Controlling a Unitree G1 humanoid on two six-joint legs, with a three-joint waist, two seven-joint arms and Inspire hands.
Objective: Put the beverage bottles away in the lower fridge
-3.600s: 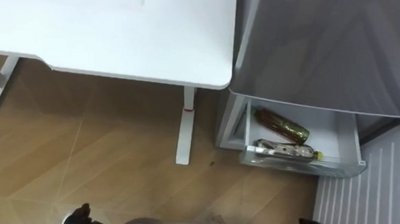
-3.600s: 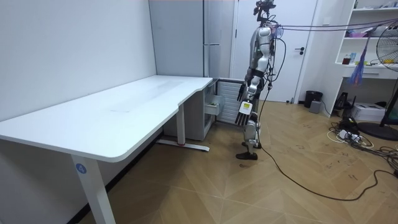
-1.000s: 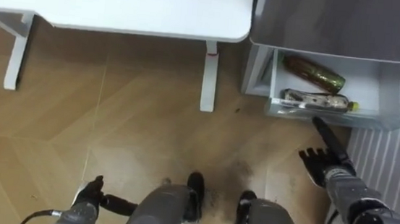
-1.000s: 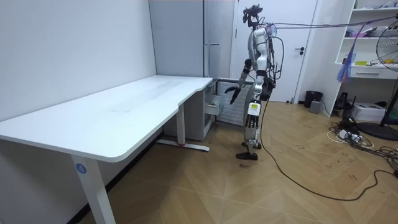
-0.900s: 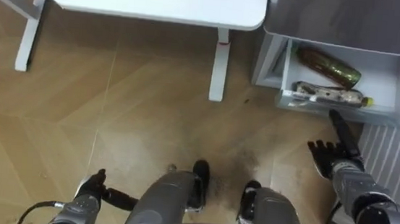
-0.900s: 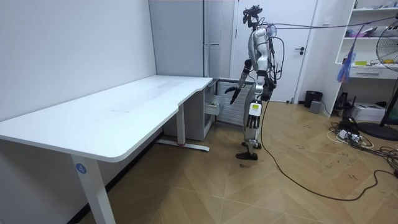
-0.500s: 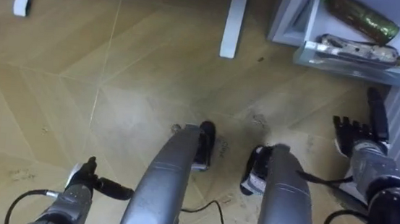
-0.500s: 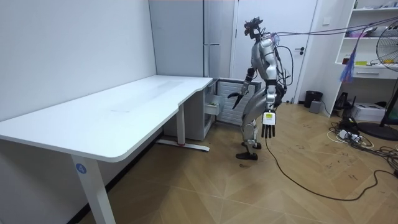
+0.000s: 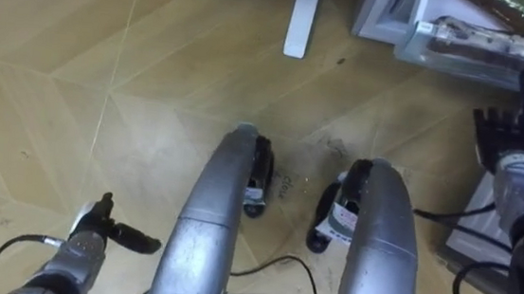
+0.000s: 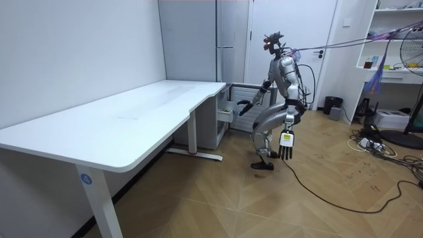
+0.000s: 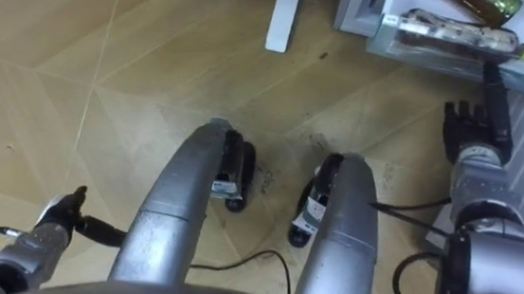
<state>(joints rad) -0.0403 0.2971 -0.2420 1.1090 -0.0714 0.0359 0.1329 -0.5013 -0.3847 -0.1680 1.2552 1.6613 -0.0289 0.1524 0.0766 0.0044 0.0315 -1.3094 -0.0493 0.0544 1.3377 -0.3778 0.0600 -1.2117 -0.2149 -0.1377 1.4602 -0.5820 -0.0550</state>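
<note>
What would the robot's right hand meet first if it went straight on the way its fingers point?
Probably the front wall of the open fridge drawer: the right hand, fingers straight, points at it. The clear bottle lies just behind that wall. Height is hard to judge from above.

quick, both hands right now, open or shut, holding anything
left hand: open, fingers straight, holding nothing, hanging by the robot's side
right hand: open, fingers straight, holding nothing, stretched toward the fridge drawer
</note>
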